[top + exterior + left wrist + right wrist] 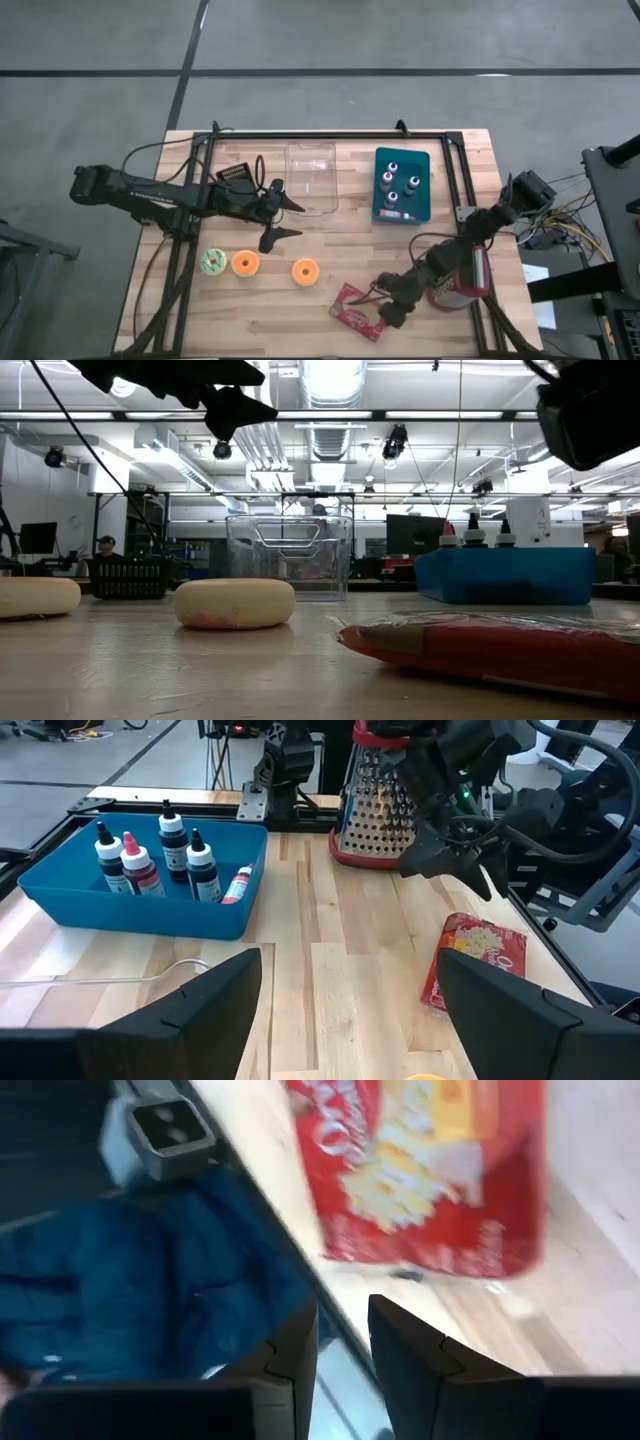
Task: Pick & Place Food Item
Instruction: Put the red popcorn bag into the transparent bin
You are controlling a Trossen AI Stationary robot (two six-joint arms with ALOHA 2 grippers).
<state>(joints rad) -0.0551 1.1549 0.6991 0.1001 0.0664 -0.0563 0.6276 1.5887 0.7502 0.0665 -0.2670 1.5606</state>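
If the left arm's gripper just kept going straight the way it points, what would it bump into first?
Probably nothing on the near stretch of table. The left gripper, jaws open, points across bare wooden table between the blue plastic tray of ink bottles and the red snack packet. Farther on stands the metal box grater, though depth is unclear.

We see a grey concrete floor crossed by dark lines, and ceiling strip lights over distant monitors.
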